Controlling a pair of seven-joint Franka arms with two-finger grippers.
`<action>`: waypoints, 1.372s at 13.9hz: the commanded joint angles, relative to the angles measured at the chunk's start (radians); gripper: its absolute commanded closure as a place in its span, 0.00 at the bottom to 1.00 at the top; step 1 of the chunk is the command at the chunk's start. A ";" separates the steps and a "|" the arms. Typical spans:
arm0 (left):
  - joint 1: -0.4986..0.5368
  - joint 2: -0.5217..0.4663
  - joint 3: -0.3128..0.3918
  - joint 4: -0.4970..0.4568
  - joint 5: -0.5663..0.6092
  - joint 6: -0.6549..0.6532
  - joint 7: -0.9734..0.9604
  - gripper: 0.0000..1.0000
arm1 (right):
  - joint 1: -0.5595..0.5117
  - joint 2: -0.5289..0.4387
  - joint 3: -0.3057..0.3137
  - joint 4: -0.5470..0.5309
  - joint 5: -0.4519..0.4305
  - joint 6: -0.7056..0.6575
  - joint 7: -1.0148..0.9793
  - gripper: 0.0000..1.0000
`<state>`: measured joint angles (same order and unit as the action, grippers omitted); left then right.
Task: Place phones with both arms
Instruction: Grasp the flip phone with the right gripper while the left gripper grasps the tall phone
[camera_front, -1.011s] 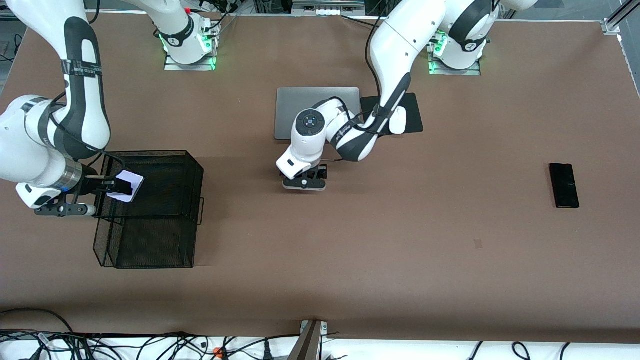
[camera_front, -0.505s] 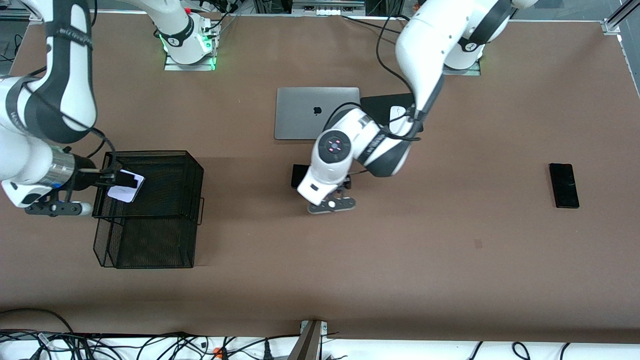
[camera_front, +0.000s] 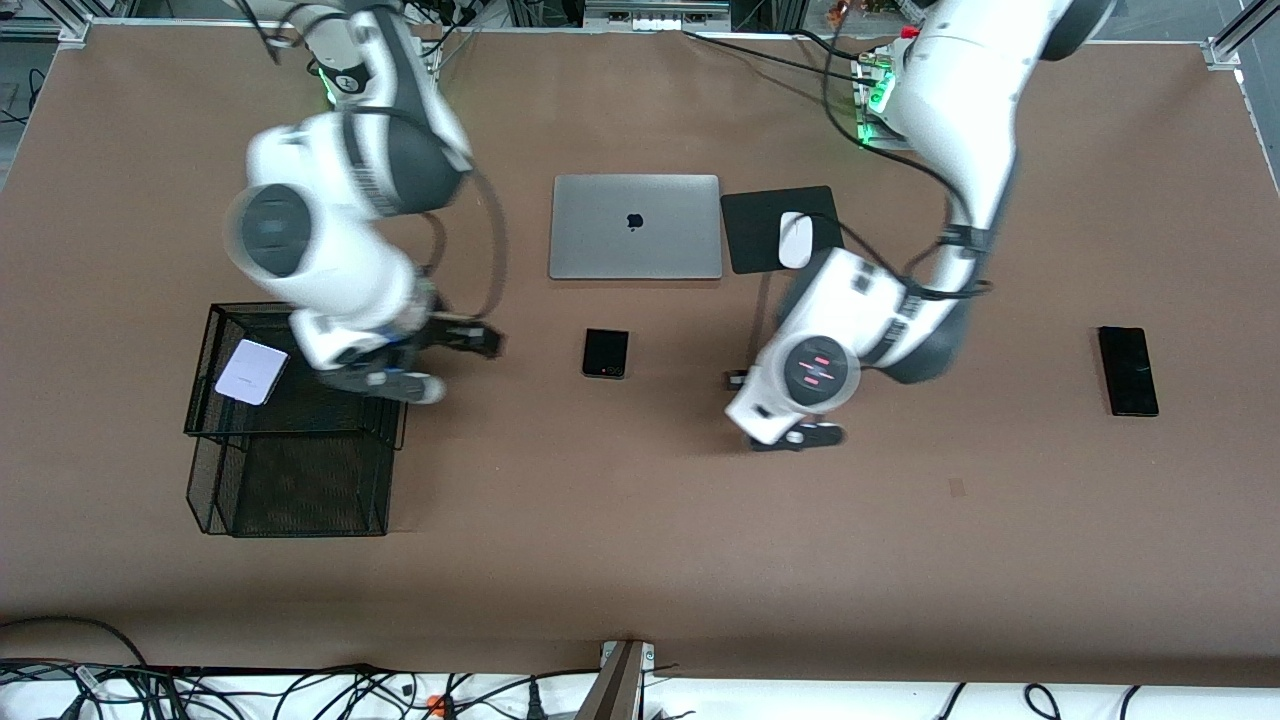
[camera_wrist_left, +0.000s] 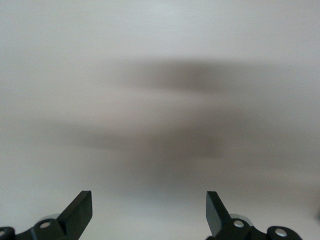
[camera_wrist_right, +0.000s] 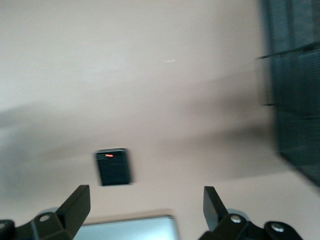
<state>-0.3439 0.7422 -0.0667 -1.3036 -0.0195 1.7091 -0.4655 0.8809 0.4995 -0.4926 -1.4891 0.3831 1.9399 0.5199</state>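
Surface: matte brown table (camera_front: 640, 540) edge to edge, with aluminium frame rails along its 12 o'clock edge and a tangle of black cables (camera_front: 300, 692) on a white strip at the 6 o'clock edge. At 9 o'clock in the front view stands a two-tier black wire basket (camera_front: 300, 485). The lilac-white phone (camera_front: 251, 372) lies flat in its upper tier, touched by nothing. The right arm comes from its green-lit base at 11 o'clock. The right gripper (camera_wrist_right: 145, 195) is over the bare table between the basket and the small black phone (camera_front: 605, 352), fingers spread wide and holding nothing. Lettering on that arm's dark band is too smeared to read. The small black phone lies flat near table centre, apart from both grippers; in the right wrist view a small red mark shows on it. At 12 o'clock of this phone sits the closed silver laptop (camera_front: 635, 227), its only marking a dark apple-shaped logo on the lid. Just beside the laptop is a black mouse pad (camera_front: 760, 215) carrying the white mouse (camera_front: 794, 240). The left arm descends from the base at 1 o'clock, red marks glowing on its wrist disc. The left gripper (camera_wrist_left: 150, 202) is over bare table at 5 o'clock of the mouse pad, fingers wide apart and empty. The slim black phone (camera_front: 1128, 370) lies flat at 3 o'clock, well apart from everything.
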 joint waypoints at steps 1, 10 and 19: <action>0.115 -0.112 -0.012 -0.158 0.076 -0.016 0.144 0.00 | 0.000 0.126 0.087 0.064 0.019 0.127 0.101 0.00; 0.506 -0.262 -0.012 -0.414 0.253 0.232 0.573 0.00 | 0.127 0.346 0.091 0.047 0.008 0.341 0.124 0.00; 0.752 -0.267 -0.018 -0.560 0.251 0.529 0.769 0.00 | 0.156 0.361 0.092 0.013 -0.043 0.337 0.100 0.00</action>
<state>0.3562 0.5014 -0.0685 -1.8183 0.2128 2.1762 0.2223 1.0168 0.8617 -0.3910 -1.4691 0.3547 2.2818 0.6325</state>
